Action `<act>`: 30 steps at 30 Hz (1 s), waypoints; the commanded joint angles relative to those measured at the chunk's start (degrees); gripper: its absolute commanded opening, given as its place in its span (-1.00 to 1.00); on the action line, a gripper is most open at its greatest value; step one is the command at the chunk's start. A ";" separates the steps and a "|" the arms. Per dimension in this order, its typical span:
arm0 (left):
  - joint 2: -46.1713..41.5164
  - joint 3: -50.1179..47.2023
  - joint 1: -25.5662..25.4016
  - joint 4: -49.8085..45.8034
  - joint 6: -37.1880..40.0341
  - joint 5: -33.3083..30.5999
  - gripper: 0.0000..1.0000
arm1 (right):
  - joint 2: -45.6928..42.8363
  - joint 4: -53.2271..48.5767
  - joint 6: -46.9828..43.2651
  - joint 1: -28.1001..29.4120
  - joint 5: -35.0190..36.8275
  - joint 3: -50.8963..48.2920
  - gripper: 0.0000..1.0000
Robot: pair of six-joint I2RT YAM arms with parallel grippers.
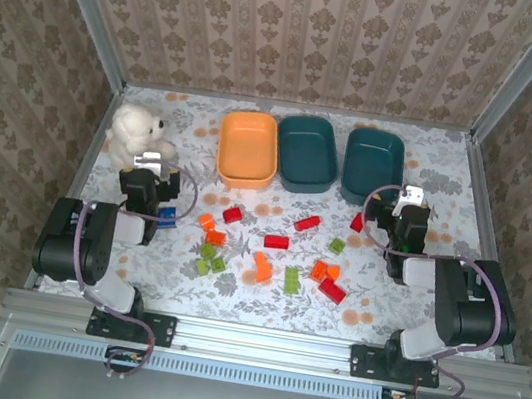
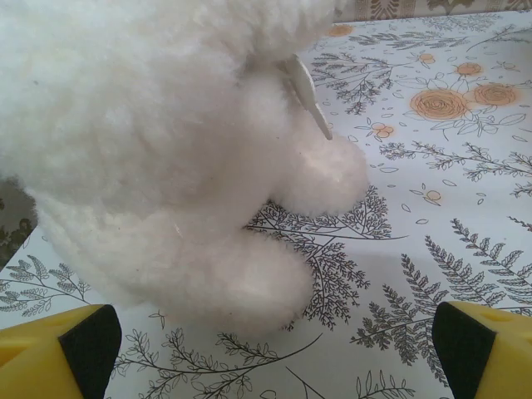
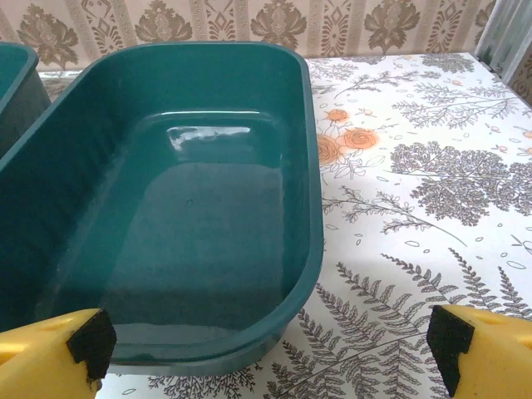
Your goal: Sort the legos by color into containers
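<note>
- Left gripper (image 1: 154, 168) (image 2: 278, 357): jaws spread full wide, nothing between the yellow fingers (image 2: 58, 349).
- White teddy bear (image 1: 132, 135) (image 2: 166, 150) sits straight ahead of the left gripper. Its feet are close in front of the fingertips, with no contact seen.
- Right gripper (image 1: 394, 202) (image 3: 270, 353): jaws equally wide, holding nothing.
- Right teal tray (image 1: 373, 164) (image 3: 191, 216) lies directly ahead of the right gripper. Its long axis runs away from the gripper and its near short end sits between the fingers. The tray is bare inside.
- Middle teal tray (image 1: 306, 152) (image 3: 12, 91) is just beside it, to the right gripper's left, with its long axis parallel.
- Orange tray (image 1: 248, 148) is further left in the same row and has the same orientation. It lies ahead and to the right of the left gripper.
- Legos (image 1: 274, 251) are loose on the table (image 1: 172, 281), scattered between the two grippers and short of the trays.
- A small red brick (image 1: 357, 221) is just left of the right gripper.
- Long red brick (image 1: 275, 242) lies with its long axis across, gripper to gripper.
- Long green brick (image 1: 292, 280) points roughly towards the trays.
- Long orange brick (image 1: 262, 266) points likewise, slightly tilted.
- The studs' direction on the small bricks is too fine to read.
</note>
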 commanded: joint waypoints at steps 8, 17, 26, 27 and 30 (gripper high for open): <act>-0.52 0.63 -0.06 1.46 0.61 0.78 1.00 | 0.21 0.00 -0.57 -0.29 -1.00 0.66 1.00; -0.48 0.63 -0.03 1.46 0.52 0.76 1.00 | 0.23 0.03 -0.57 -0.29 -0.99 0.63 1.00; -7.67 0.51 -3.31 -3.46 2.97 -4.86 1.00 | -6.36 -7.60 -0.77 0.84 3.00 2.12 1.00; -9.97 0.88 -5.25 -5.09 4.52 -7.21 1.00 | -9.51 -11.09 -0.74 1.41 5.11 3.00 1.00; -16.99 3.25 -9.17 -13.54 4.42 -12.48 1.00 | -17.97 -15.63 0.04 2.47 9.46 3.97 1.00</act>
